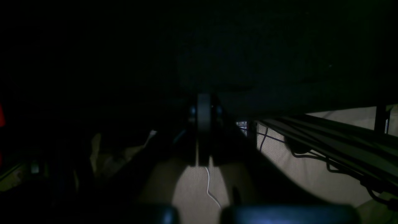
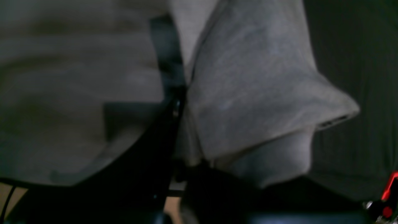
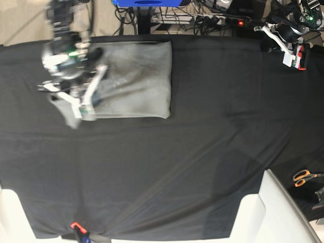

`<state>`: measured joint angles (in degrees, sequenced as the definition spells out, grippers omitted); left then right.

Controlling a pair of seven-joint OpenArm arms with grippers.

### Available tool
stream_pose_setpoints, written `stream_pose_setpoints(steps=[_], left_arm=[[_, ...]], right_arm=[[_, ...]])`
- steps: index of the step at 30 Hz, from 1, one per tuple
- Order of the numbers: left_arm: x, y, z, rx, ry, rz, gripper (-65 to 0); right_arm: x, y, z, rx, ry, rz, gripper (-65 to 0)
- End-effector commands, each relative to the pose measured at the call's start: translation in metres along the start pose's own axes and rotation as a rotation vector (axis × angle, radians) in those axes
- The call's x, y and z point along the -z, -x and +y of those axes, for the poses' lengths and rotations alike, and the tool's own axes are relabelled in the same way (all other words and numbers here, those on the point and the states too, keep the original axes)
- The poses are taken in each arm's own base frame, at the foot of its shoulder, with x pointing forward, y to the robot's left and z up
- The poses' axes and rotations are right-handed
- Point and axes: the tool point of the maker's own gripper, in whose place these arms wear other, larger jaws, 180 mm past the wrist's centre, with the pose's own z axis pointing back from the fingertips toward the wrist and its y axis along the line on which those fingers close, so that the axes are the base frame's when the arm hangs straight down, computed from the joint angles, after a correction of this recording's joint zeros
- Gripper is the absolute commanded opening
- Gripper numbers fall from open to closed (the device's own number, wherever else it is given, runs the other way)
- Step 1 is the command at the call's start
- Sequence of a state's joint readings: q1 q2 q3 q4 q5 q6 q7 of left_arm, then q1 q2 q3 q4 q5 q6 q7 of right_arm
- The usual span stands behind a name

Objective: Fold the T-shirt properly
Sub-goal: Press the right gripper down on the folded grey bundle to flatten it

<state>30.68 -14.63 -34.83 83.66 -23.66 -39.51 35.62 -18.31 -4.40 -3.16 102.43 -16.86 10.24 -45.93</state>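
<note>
Your T-shirt [image 3: 139,81] sits at the far left of the bench [image 3: 202,152], already a compact grey rectangle with its long axis running left-right along the far edge. The right pincer [image 3: 83,104] is at its left end, so the fabric lies directly to that arm's inboard side. The right arm is the near one by a wide margin; the left pincer [image 3: 283,40] is parked at the far right corner, well apart from the cloth. In the right wrist view, the right pincer is clenched on a fold of the grey fabric: a sleeve or corner bunches up at the jaws and hangs off past them over the black cloth. The base view shows the same flap dangling just off the rectangle's left edge. I'd judge the coming move turns on carrying that flap rightward over the body, along the long axis. The left pincer reads fully closed and holds nothing; its wrist view is mostly dark, showing only the black-covered bench top and its edge, with the floor and cables [image 1: 326,146] beyond.
</note>
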Motion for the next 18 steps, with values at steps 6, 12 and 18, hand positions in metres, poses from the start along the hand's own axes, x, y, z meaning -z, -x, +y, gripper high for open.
stream_pose_setpoints(steps=[6, 12, 18], left_arm=[[-0.005, -0.007, 0.004, 0.016, -0.002, -0.022, -65.0], [-0.004, -0.008, 0.004, 0.016, -0.002, -0.023, -65.0], [-0.003, -0.013, 0.005, 0.017, -0.001, -0.034, -65.0]], right_arm=[[-0.008, -0.025, 0.020, -0.030, 0.026, -0.066, -64.7], [-0.013, -0.034, 0.046, 0.061, -0.016, -0.086, -64.5], [-0.013, -0.035, 0.070, 0.184, -0.099, -0.040, -64.5]])
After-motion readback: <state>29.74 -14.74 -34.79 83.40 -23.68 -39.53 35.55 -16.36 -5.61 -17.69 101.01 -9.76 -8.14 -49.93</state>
